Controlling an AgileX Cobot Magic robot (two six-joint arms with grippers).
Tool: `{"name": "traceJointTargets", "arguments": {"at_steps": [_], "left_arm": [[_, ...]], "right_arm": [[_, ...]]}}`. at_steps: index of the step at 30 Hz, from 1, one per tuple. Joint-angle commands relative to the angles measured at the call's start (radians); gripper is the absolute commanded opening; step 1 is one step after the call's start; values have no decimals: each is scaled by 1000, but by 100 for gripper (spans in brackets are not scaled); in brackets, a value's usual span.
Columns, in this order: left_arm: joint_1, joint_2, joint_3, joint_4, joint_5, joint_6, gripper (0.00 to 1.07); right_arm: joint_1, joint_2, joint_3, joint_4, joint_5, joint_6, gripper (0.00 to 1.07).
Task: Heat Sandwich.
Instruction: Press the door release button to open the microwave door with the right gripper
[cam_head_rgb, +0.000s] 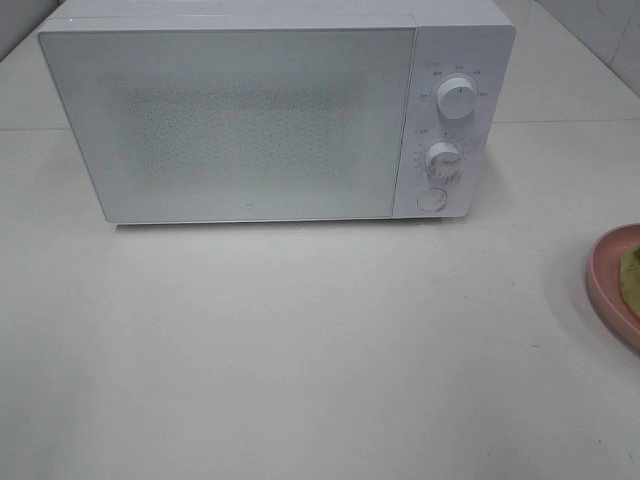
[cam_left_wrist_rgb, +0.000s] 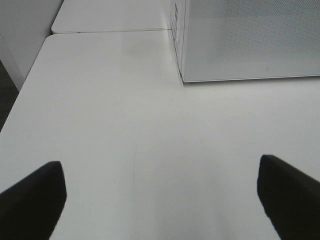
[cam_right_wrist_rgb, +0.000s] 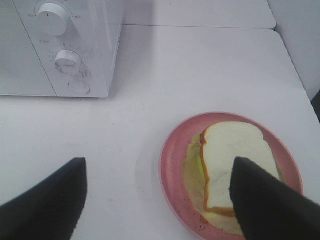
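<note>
Two hover agape: left gripper (cam_left_wrist_rgb: 160, 162); right gripper (cam_right_wrist_rgb: 159, 161) near sandwich (cam_right_wrist_rgb: 227, 150).

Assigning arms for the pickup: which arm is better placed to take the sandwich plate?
Right. The right hand hovers open at the pink plate holding the sandwich, which lies at the high view's right edge. The left hand, also open, faces only bare table and the microwave corner.

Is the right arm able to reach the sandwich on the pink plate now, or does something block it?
Probably yes. The right gripper hangs open just before the sandwich, which lies uncovered on the pink plate. Nothing stands between its fingers and the bread.
</note>
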Motion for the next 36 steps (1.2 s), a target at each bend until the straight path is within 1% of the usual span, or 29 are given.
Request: {"name": "traceJointTargets", "arguments": {"at_steps": [1, 9, 16, 18, 21, 22, 24, 27, 28, 32, 33, 34, 35, 36], "left_arm": [[3, -25, 1, 2, -2, -6, 98], [3, -25, 1, 2, -2, -6, 98], [3, -25, 1, 2, -2, -6, 98], [3, -25, 1, 2, -2, -6, 98], [3, -25, 1, 2, -2, -6, 98], [3, -25, 1, 2, -2, -6, 98], [3, -25, 1, 2, -2, -6, 98], [3, -25, 1, 2, -2, -6, 98], [3, -25, 1, 2, -2, -6, 98], [3, -25, 1, 2, -2, -6, 98], [3, -25, 1, 2, -2, -6, 98], [3, -25, 1, 2, -2, -6, 98], [3, -25, 1, 2, -2, -6, 98], [3, -25, 1, 2, -2, -6, 98]], "right_arm": [[-8, 53, -5, 1, -77, 4, 76], [-8, 207, -5, 3, -242, 4, 76], [-8, 301, -5, 3, -359, 5, 76], [-8, 348, -5, 3, -428, 9, 76], [-8, 376, -5, 3, -472, 9, 76], [-8, 409, -5, 3, -535, 9, 76], [-8, 425, -5, 3, -561, 9, 76], [-7, 489, 0, 3, -678, 9, 76], [-7, 489, 0, 3, -678, 9, 76], [-6, 550, 63, 3, -866, 9, 76], [-6, 550, 63, 3, -866, 9, 76], [-5, 561, 83, 3, -917, 9, 76], [-5, 577, 123, 3, -1026, 9, 76], [-5, 586, 145, 3, -1079, 8, 76]]}}
